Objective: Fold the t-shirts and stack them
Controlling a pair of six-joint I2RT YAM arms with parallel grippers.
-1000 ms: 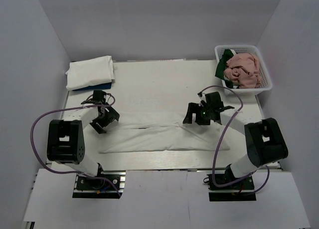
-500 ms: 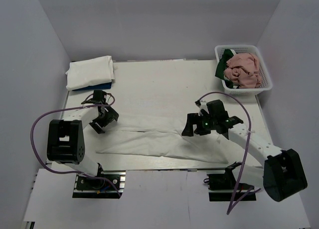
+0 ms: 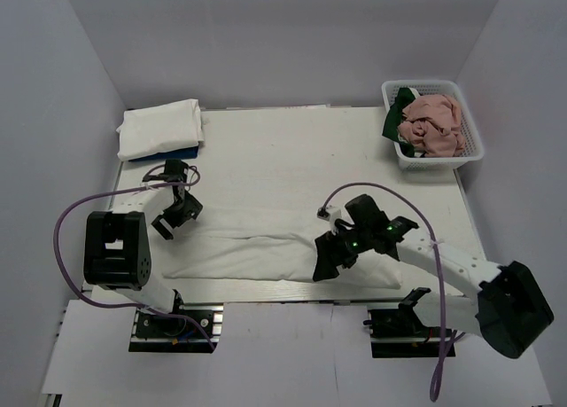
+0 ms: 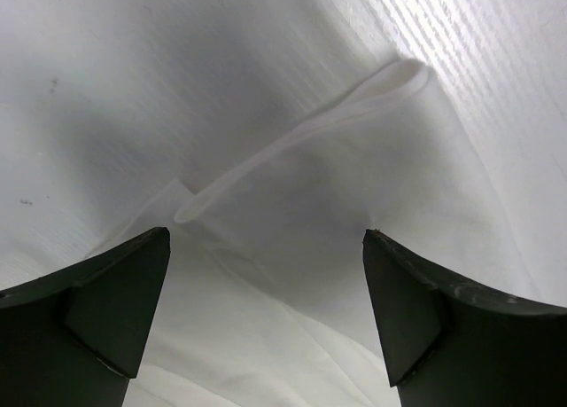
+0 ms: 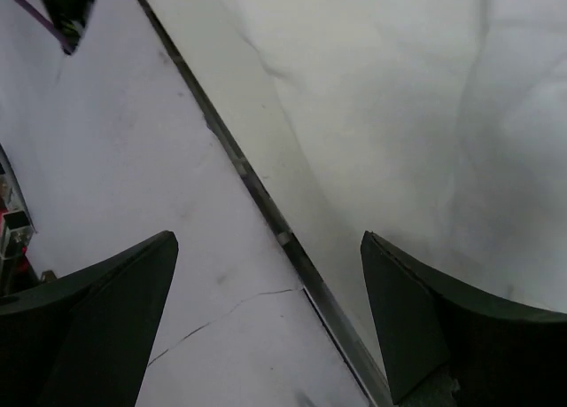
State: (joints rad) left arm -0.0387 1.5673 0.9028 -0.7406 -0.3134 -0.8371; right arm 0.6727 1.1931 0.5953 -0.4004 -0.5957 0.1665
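Reaches left gripper [image 3: 175, 217], jaws spread and empty, over the 9 o'clock end of the white t-shirt [image 3: 257, 247] folded lengthwise near the 6 o'clock edge of the table [image 3: 292, 150]. Stretches right gripper [image 3: 330, 256], likewise spread, over its near hem. At 10 o'clock, folded stack [image 3: 159, 128]; at 2 o'clock, basket [image 3: 440, 161] of shirts [image 3: 434, 123].

Two hands [image 3: 174, 217] [image 3: 332, 258], one basket [image 3: 471, 159], four shirts [image 3: 257, 252] [image 3: 431, 123] [image 3: 394, 119] (the folded pile [image 3: 159, 128] counted once).
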